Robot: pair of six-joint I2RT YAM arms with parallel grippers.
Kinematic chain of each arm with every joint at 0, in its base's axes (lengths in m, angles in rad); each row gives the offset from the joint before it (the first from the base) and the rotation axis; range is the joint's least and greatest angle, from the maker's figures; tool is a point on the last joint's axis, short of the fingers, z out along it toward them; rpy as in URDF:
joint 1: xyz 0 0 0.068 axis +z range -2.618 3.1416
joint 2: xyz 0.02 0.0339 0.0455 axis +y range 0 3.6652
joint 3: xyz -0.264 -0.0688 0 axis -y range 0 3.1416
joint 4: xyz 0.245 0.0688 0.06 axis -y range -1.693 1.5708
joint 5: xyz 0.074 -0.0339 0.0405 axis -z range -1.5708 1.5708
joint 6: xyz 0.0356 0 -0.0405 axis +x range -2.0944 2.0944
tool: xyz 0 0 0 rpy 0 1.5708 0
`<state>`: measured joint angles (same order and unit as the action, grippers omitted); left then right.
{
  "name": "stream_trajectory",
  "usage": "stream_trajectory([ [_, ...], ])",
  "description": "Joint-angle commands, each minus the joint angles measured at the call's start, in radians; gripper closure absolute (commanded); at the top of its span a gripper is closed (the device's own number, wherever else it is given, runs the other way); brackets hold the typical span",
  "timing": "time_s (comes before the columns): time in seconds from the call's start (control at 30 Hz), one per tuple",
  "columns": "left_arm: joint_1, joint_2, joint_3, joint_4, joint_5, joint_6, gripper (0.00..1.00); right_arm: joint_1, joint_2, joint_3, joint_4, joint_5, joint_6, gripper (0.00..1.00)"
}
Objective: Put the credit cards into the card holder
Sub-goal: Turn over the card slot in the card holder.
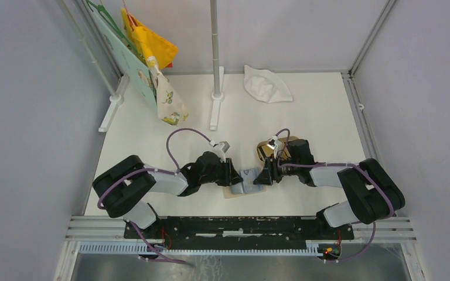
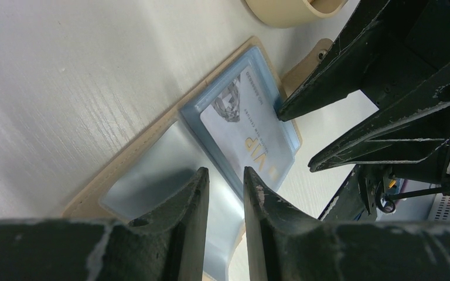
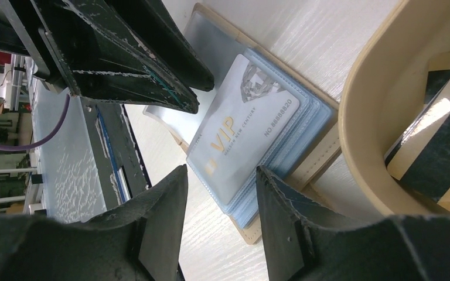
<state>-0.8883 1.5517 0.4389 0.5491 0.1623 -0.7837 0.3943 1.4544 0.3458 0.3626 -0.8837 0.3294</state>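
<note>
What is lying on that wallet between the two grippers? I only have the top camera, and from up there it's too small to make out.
Observer: A pale card with gold VIP lettering lies at the blue pockets of the open wallet. I cannot tell whether it is tucked inside one.
Operator: Is the right gripper holding it?
Observer: No. The right gripper is open with nothing between its jaws. In the left wrist view, one fingertip sits at the card's edge.
Operator: And the left one?
Observer: The left gripper has its jaws slightly apart, down over a clear flap of the wallet beside the card.
</note>
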Motion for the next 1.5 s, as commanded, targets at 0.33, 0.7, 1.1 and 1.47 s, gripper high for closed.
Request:
stream_trajectory([
  [0.33, -0.008, 0.028, 0.029, 0.066, 0.011, 0.013, 0.74, -0.011, 0.006, 0.016, 0.113, -0.079, 0.054, 0.47],
  [0.7, -0.007, 0.047, 0.029, 0.069, 0.007, 0.008, 0.89, -0.017, 0.012, 0.006, 0.167, -0.105, 0.103, 0.46],
  [1.1, -0.008, 0.023, 0.016, 0.074, -0.003, 0.006, 0.94, -0.038, 0.014, 0.022, 0.068, 0.000, 0.005, 0.45],
  [1.47, -0.009, -0.029, -0.004, 0.125, 0.039, -0.008, 0.87, -0.038, 0.029, 0.025, 0.049, 0.017, -0.013, 0.46],
])
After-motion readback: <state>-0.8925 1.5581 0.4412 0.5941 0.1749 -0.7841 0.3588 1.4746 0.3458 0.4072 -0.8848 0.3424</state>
